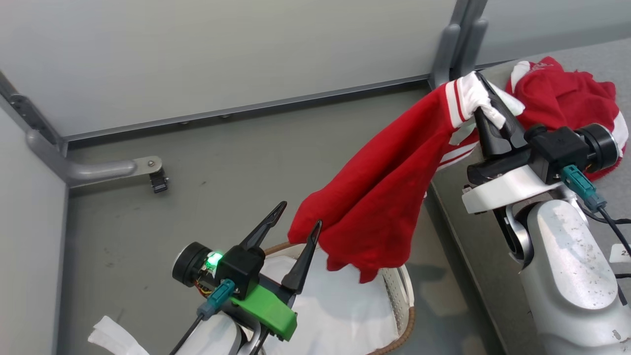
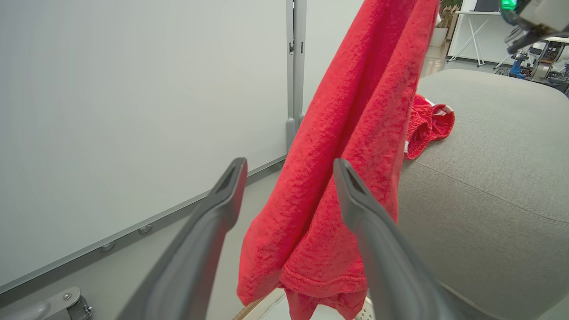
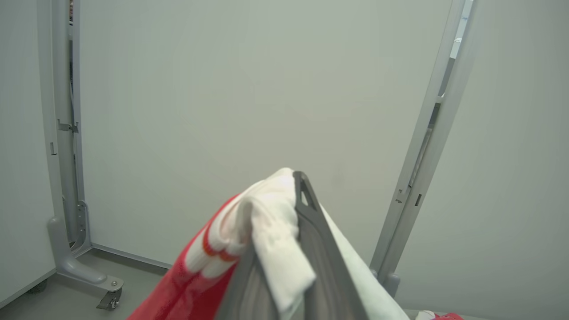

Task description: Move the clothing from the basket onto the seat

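Observation:
My right gripper is shut on the white-trimmed edge of a red garment, part of the clothing, and holds it up beside the seat. The cloth hangs down and to the left, its hem over the basket. A second red garment lies crumpled on the seat. My left gripper stands open above the basket, its fingers near the hanging hem with nothing clamped. In the left wrist view the garment hangs just beyond the open left gripper. In the right wrist view the fingers pinch white cloth.
A white sheet lines the basket. A strip of white cloth hangs by my left arm at lower left. Grey partition panels close the back and left, with a caster foot and a post by the seat's corner.

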